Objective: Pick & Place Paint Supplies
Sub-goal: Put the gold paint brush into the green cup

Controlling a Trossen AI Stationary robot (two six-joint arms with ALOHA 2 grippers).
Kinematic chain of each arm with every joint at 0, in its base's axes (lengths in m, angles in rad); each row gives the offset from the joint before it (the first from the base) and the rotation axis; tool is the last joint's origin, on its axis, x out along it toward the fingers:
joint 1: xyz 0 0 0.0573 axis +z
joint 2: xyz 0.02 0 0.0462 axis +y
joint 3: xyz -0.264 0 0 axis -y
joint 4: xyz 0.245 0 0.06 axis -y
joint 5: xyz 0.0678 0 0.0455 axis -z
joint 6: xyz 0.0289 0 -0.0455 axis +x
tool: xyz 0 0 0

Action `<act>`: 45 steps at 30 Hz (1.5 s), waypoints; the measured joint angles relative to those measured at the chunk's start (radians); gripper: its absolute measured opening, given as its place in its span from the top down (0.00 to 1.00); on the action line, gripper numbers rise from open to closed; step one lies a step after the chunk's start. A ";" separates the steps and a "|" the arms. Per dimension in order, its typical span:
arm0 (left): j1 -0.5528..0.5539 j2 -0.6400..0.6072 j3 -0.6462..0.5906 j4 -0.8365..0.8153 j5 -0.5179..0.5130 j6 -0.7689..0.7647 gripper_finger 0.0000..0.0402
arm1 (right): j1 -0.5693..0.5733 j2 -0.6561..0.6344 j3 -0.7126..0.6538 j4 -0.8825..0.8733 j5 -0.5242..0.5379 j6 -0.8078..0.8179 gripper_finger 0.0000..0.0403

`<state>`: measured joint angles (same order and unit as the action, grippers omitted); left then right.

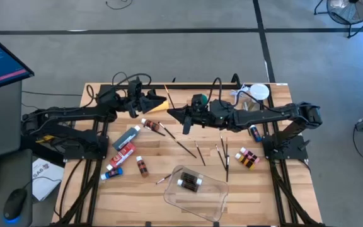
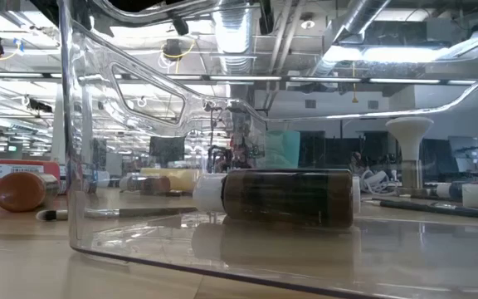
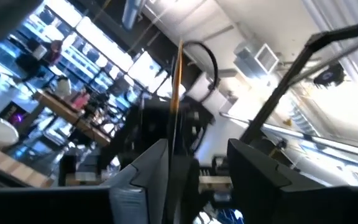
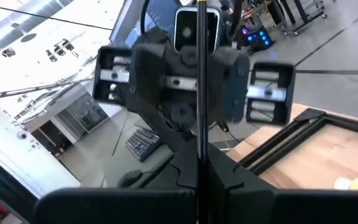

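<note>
Pinching a thin paint brush (image 4: 199,93) between its closed fingers, the right gripper (image 1: 174,114) hangs above the table's 11 o'clock area, seen from overhead. The brush is a slim stick, dark along the part nearest the grip and pale orange toward its far end, and it runs straight up from the right gripper's fingertips in front of the left gripper (image 1: 156,101), which faces it nose to nose from the 9 o'clock side. The left gripper's fingers (image 3: 157,165) stand apart, with the orange shaft beyond their tips, touching neither. At 6 o'clock sits the clear tray (image 1: 213,202), holding two brown bottles (image 1: 188,183) with white caps, lying on their sides. A grey tube (image 1: 128,135), a red tube (image 1: 123,153) and a blue tube (image 1: 112,171) lie around 8 o'clock. Loose brushes (image 1: 222,154) rest near the table's centre.
</note>
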<state>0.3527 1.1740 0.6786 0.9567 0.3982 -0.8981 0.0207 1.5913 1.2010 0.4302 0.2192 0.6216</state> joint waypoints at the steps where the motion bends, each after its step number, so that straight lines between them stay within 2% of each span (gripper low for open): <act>1: 0.000 0.006 0.007 0.000 -0.012 0.001 0.65 | 0.001 0.000 0.000 -0.010 0.000 0.010 1.00; 14: 0.000 0.048 0.040 -0.006 -0.055 0.001 0.70 | 0.006 0.000 0.000 -0.033 0.017 0.015 1.00; 22: 0.003 0.048 0.040 -0.009 -0.104 0.003 0.82 | 0.005 0.000 0.000 -0.033 0.018 0.020 1.00; 32: 0.008 0.048 0.040 -0.013 -0.103 0.003 0.99 | 0.005 0.000 0.000 -0.034 0.019 0.027 1.00; 45: 0.008 0.048 0.040 -0.019 -0.103 0.003 1.00 | 0.005 0.000 0.000 -0.042 0.019 0.034 1.00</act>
<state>0.3603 1.2224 0.7185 0.9382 0.2955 -0.8951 0.0261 1.5917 1.2007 0.3885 0.2383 0.6555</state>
